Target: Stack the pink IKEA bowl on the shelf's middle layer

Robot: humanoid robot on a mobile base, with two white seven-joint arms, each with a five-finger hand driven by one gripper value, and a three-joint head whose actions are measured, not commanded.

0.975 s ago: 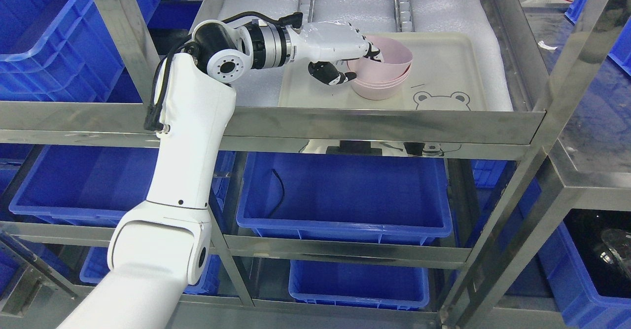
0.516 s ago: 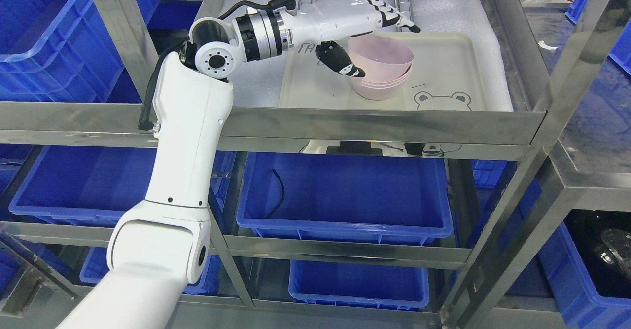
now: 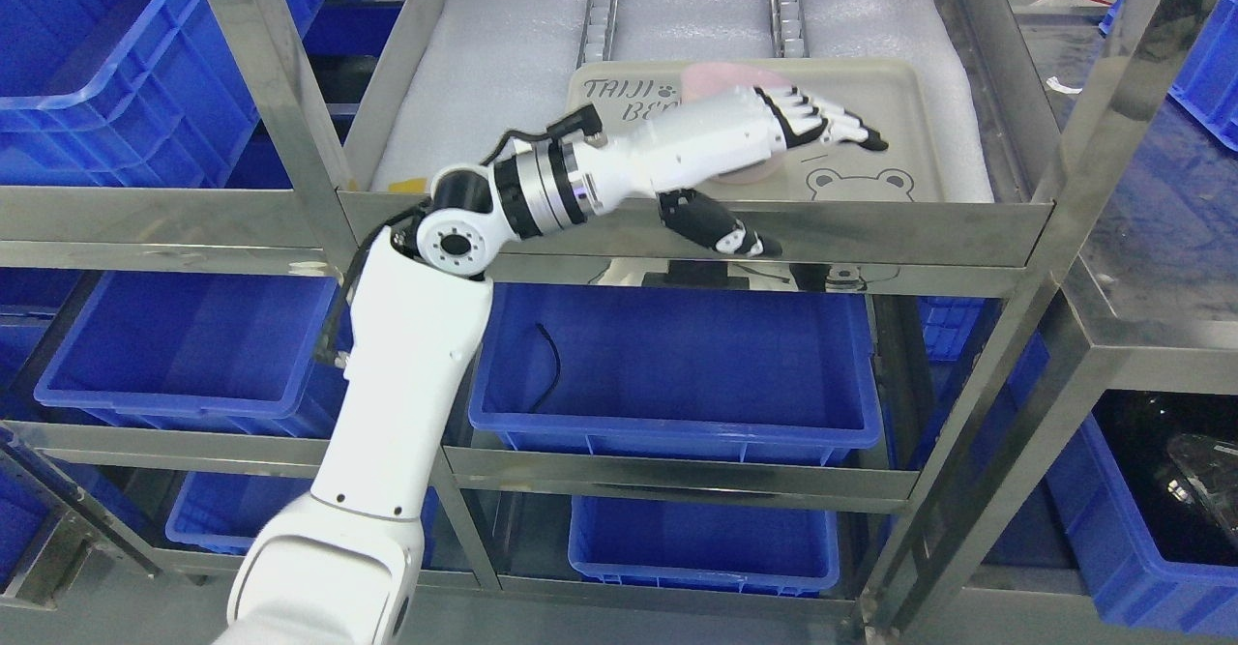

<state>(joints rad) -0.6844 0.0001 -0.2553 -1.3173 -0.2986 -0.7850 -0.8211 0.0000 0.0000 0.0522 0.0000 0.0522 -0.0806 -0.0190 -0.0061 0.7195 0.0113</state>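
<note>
The stacked pink bowls (image 3: 727,78) stand on a beige bear-print tray (image 3: 909,132) on the foam-lined shelf layer. Most of the stack is hidden behind my left hand; only a pink rim above it and a sliver below it show. My left hand (image 3: 808,176) hangs in front of the bowls, over the shelf's front rail, fingers (image 3: 822,126) stretched out flat to the right and the thumb hanging down apart. It holds nothing. The right arm does not show.
The shelf's steel front rail (image 3: 870,229) runs just under the hand, with steel uprights (image 3: 280,94) on both sides. Blue bins (image 3: 677,365) fill the lower layers and more stand at the far left. White foam (image 3: 484,45) lines the shelf beside the tray.
The left hand let go of the top bowl, spread its fingers and drew back toward the front rail, higher than before. The camera has also shifted a little.
</note>
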